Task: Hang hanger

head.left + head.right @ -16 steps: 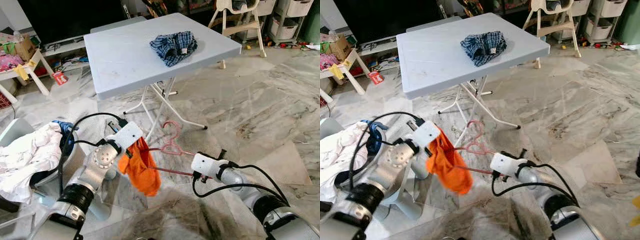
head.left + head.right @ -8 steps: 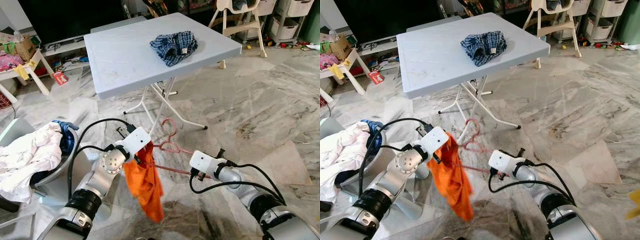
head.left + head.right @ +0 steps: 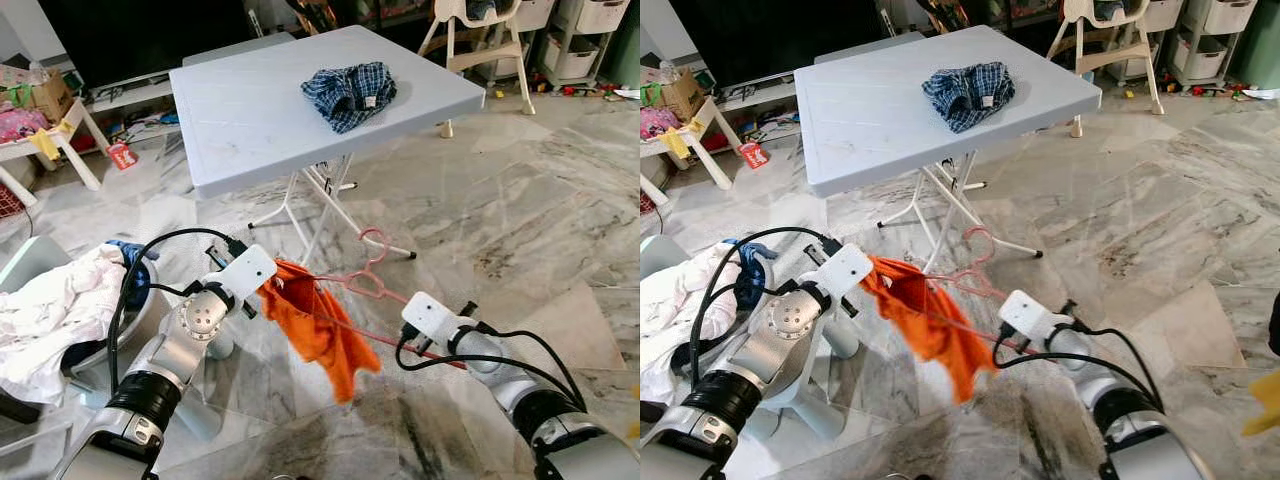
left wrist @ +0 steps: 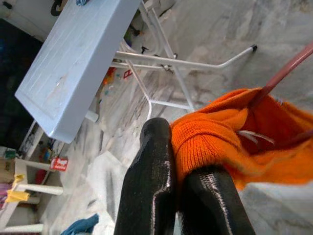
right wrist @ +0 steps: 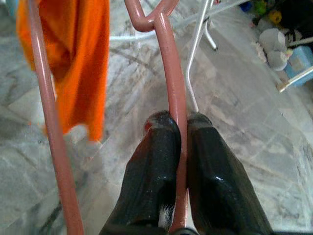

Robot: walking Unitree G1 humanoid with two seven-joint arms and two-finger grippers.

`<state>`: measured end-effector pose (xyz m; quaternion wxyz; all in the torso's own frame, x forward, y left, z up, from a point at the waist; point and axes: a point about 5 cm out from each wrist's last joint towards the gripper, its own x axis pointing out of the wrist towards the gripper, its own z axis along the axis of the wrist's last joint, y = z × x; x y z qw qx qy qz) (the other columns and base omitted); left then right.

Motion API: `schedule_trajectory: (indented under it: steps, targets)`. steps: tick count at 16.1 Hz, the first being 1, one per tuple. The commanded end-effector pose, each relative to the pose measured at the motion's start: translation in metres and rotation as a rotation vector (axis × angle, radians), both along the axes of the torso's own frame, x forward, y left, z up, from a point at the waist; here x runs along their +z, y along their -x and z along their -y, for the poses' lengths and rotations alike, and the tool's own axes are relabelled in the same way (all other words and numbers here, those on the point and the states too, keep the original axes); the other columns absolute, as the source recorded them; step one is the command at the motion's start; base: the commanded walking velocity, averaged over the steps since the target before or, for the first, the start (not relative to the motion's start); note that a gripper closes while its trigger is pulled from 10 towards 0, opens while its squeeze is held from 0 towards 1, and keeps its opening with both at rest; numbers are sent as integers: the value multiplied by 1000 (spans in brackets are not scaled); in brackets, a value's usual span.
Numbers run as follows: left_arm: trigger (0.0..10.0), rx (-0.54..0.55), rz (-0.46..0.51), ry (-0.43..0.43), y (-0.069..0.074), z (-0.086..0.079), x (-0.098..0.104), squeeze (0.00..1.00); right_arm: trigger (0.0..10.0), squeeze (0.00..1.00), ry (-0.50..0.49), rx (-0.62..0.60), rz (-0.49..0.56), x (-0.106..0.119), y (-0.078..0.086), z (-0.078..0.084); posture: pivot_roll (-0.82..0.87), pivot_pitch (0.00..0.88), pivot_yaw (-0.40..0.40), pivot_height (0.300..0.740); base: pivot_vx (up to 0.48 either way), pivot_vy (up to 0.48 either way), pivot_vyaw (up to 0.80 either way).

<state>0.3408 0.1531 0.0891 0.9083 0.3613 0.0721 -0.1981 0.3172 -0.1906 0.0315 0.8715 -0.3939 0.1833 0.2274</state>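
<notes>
- hanger (image 3: 372, 285), pink, is held low over the marble floor (image 3: 520, 220) in front of the counter (image 3: 250, 110), lying almost flat between the two arms, with its hook curling up toward the counter's white folding legs (image 3: 310, 205).
- pile of white laundry (image 3: 50, 305) sits at the far left in a basket, with a bit of blue cloth (image 3: 130, 252) at its edge.
- left tool (image 4: 182, 169) is out in front of the robot, near the laundry pile; its two black fingers (image 4: 151, 181) are pressed together, pinching the edge of an orange cloth (image 3: 320, 325).
- orange cloth is draped over the left end of the hanger; from the pinched corner it sags down toward the floor in a loose fold between the two arms.
- counter is a pale blue folding one, standing just beyond the hanger; a checked blue cloth (image 3: 348, 93) lies bunched on its top near the far right corner.
- right tool (image 5: 181, 147) is low on the right, across from the left one; its fingers (image 5: 156, 161) are closed tight on one pink rod of the hanger, just below the neck, with the second rod running alongside, free of the fingers.
- high chair (image 3: 480, 40) and storage shelves (image 3: 575, 45) stand at the back right, well apart from the hanger.
</notes>
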Motion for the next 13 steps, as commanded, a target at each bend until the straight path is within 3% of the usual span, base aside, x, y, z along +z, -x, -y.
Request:
schedule_trajectory:
  steps: [1,7,10,13]
  targets:
    - [10000,49,25,-24,-6,-15,8,0,10000,0,-17,-47,-22,-2,2,9,-76,0,158,740,0,0,0]
    - [10000,50,33,-32,-8,-13,9,0,10000,0,41,-221,-85,-7,15,56,-91,0,170,740,0,0,0]
    - [10000,0,11,-21,-2,2,2,0,10000,0,39,-417,-24,4,9,77,-94,0,175,740,0,0,0]
    - [10000,-44,-32,-31,8,17,-12,0,10000,0,-26,-499,77,22,-5,79,-92,0,168,740,0,0,0]
